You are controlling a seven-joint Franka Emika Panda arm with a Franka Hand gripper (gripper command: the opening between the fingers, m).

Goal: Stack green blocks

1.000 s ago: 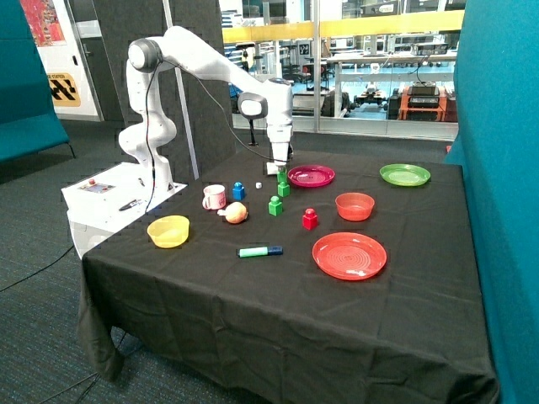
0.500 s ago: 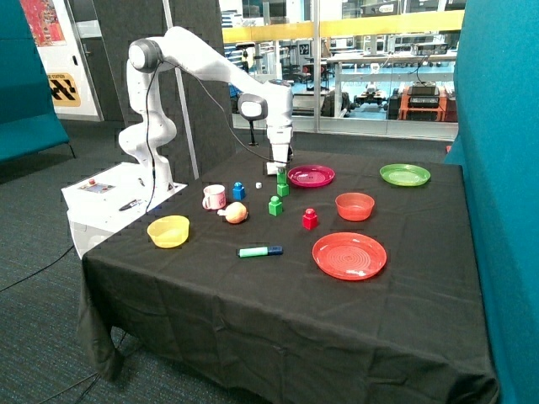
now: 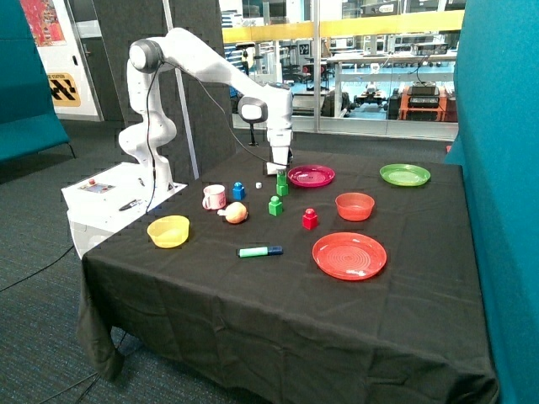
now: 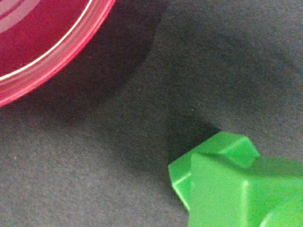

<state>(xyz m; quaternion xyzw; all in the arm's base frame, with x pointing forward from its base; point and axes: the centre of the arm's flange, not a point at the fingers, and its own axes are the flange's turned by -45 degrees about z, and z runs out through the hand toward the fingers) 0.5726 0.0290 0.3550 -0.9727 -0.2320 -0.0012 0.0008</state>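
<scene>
Landmark: pink plate (image 3: pixel 311 175), far part of the desk (image 3: pixel 278 311), black cloth over it.
Marker: green pen with a dark cap (image 3: pixel 259 251), lying flat, well nearer the camera than the pink plate.
Red plate: large red plate (image 3: pixel 349 255), near front, well apart from the pink plate.
Yellow bowl: yellow bowl (image 3: pixel 168 231), by the desk edge on the robot-base side, far from the pink plate.
Red brick: red brick (image 3: pixel 310 219), nearer than the pink plate, between it and the red plate.
Orange bowl: small orange bowl (image 3: pixel 354 205), near the pink plate, on its camera side.
Single green block: green block (image 3: pixel 275 206), standing alone on the cloth, nearer than the pink plate, not stacked.
Round thing: peach-coloured ball-like thing (image 3: pixel 237 213), just beside the pink mug (image 3: pixel 214 197).
Blue brick: blue brick (image 3: pixel 238 191), next to the mug, level with the green stack.
Green stack: green stack (image 3: pixel 282 184), two green blocks one on the other, just beside the pink plate's rim. Wrist view shows the green stack (image 4: pixel 236 182) close up, with the plate rim (image 4: pixel 57 56) near it.
Hand: hand (image 3: pixel 279 163) hangs right above the green stack; whether it is apart or together, cannot tell.
Green plate: green plate (image 3: pixel 405 174), far corner, well apart from the pink plate.
</scene>
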